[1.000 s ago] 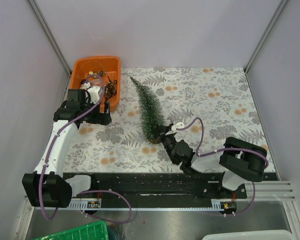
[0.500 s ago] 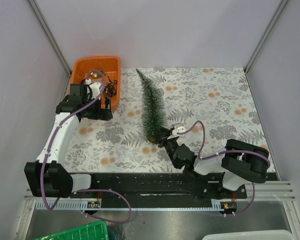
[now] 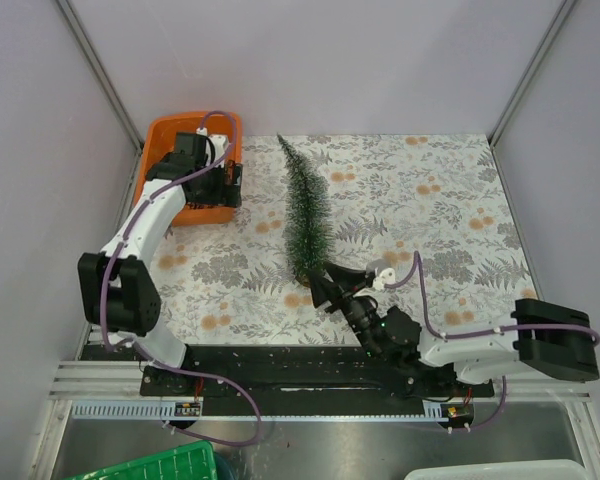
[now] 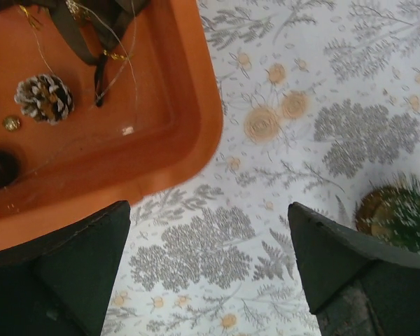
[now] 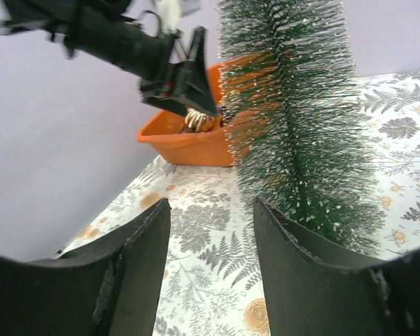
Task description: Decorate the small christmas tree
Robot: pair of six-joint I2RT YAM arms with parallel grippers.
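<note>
Orange plastic fills the upper left of my left wrist view: the tray (image 4: 203, 105) sits at the far left corner of the leaf-printed cloth (image 3: 430, 200). My left gripper (image 3: 227, 186) hangs over the tray's edge on the tree's side, jaws spread as wide as they go and nothing between them but cloth. Inside the tray I see a pine cone (image 4: 44, 98), a small gold ball (image 4: 11, 124) and some dark ribbon (image 4: 91, 21) with thin gold string.

The tree (image 3: 308, 215) stands upright near the middle of the cloth, well apart from the tray. Its bristles are dark green with white tips. Its foot also shows at the right edge of my left wrist view.

My right gripper (image 3: 322, 283) is well above the cloth, just beside the tree on the near side. Its jaws are partly apart and hold nothing. From that wrist the tree rises behind the right-hand finger (image 5: 315, 280), not in the gap. I cannot tell whether that finger touches the bristles. Beyond the gap I see the tray and my left gripper above it.
</note>
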